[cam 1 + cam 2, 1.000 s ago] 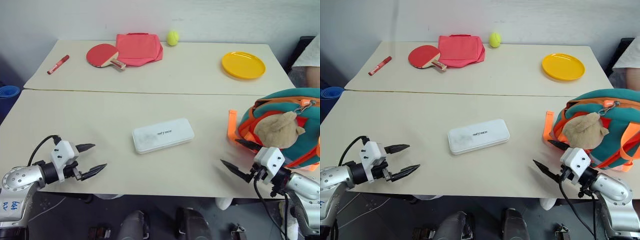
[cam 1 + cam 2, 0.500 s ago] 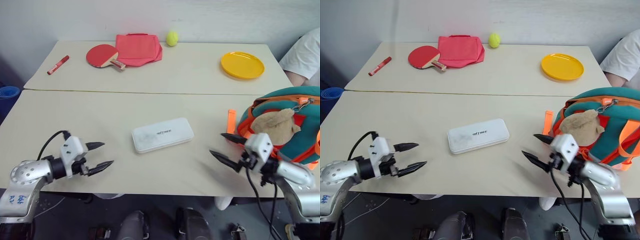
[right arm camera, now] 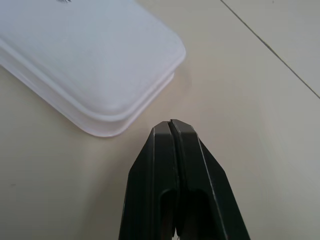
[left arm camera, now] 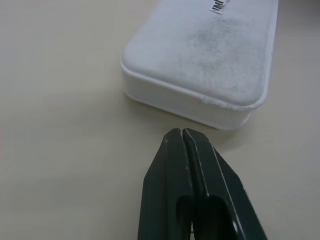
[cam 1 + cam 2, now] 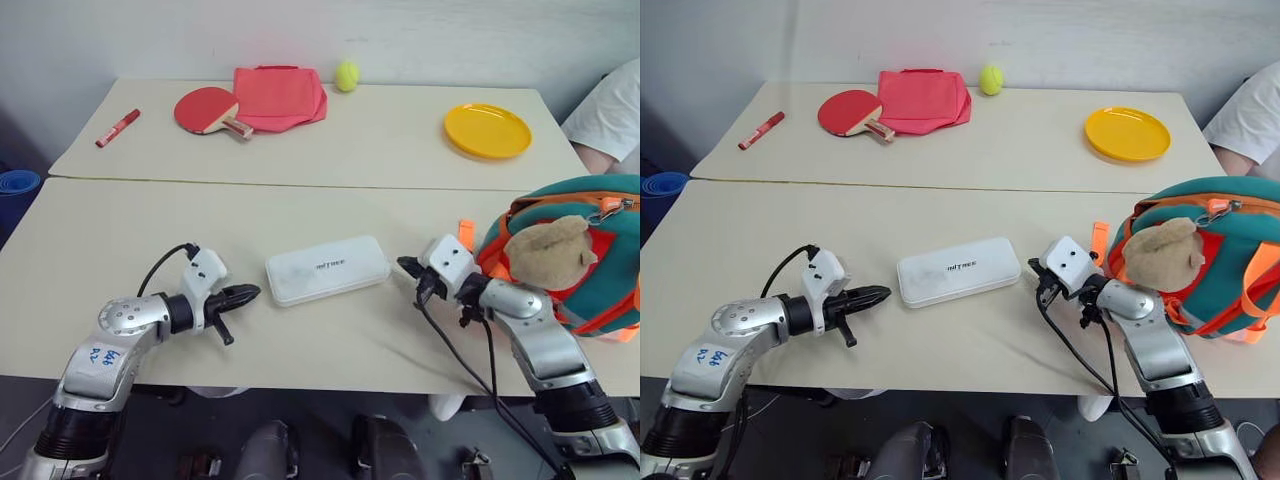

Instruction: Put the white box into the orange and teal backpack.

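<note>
Both claws have changed state within the last second: each stood spread wide at its own edge of the counter (image 5: 150,215), and each now has its two black fingers pressed together with nothing between them. The left claw (image 5: 250,293) has come in toward the left end of the white box (image 5: 327,270), its closed tip just short of that end. The right claw (image 5: 408,267) has come in likewise to the right end; the right wrist view shows its tip near the box's rounded corner, apart from it, though the remaining gap is hard to judge.

The white box lies flat on the near counter, between the two tips, and appears not to have been shifted. The orange and teal backpack (image 5: 590,240) stands at the right edge of the counter, plush toy (image 5: 547,252) facing forward; whether its opening is accessible cannot be determined from these views.

Assessment: closed tips at opposite ends suggest the box is to be pinched between the two arms rather than gripped by either. No contact made; lift and transfer to the backpack remain outstanding.
</note>
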Robot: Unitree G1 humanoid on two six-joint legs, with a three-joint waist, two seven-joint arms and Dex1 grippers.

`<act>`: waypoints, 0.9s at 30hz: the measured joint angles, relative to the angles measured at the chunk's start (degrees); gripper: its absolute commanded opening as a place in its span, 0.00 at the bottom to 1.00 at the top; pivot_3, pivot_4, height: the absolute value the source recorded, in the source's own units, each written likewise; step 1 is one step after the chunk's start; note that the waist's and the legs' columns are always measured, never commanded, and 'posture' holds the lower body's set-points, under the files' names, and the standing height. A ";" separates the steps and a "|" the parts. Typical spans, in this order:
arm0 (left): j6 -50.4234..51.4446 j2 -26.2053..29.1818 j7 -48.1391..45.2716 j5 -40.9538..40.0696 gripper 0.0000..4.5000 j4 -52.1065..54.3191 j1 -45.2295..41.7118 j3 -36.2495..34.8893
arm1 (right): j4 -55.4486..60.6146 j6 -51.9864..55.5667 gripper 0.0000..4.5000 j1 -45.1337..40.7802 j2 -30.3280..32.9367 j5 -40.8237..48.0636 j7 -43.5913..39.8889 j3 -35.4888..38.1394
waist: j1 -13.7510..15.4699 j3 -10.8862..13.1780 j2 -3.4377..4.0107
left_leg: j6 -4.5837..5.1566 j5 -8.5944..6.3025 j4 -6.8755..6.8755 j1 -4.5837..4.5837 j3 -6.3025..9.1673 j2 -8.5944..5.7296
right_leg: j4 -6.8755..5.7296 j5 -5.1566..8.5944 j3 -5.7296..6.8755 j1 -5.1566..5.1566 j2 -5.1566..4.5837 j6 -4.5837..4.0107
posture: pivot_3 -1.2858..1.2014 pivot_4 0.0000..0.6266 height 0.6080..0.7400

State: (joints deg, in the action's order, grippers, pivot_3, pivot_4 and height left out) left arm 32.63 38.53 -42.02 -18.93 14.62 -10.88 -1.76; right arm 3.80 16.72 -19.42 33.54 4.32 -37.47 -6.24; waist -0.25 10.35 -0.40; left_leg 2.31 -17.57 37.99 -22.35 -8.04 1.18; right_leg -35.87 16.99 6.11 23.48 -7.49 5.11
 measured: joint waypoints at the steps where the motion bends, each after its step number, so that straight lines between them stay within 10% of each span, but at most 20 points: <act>1: -0.14 -0.22 0.00 0.14 0.01 -0.33 -0.48 0.25 | -0.63 -0.21 0.00 -0.53 -0.69 -0.22 -0.01 -0.24 | 0.00 0.00 0.00 | 0.00 0.00 0.00 0.01 0.00 0.00 | 0.00 0.00 0.00 0.00 0.00 0.00 | 0.52 0.24 1.00; 27: 1.68 -0.16 -2.87 0.30 0.01 -0.69 0.97 -0.33 | 16.36 7.13 0.00 13.27 2.36 7.55 -10.00 3.22 | 0.07 0.00 0.00 | -0.04 -0.04 0.01 0.04 -0.04 0.07 | 0.05 0.00 -0.12 -0.01 0.03 -0.01 | 0.52 0.24 1.00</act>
State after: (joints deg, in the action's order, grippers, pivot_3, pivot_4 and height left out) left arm 34.31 38.37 -44.89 -18.63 13.93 -9.91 -2.09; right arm 20.16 23.85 -6.15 35.90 11.87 -47.47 -3.02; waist -0.18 10.35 -0.40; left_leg 2.27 -17.61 38.00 -22.31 -8.08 1.25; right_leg -35.82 17.00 5.99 23.47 -7.47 5.11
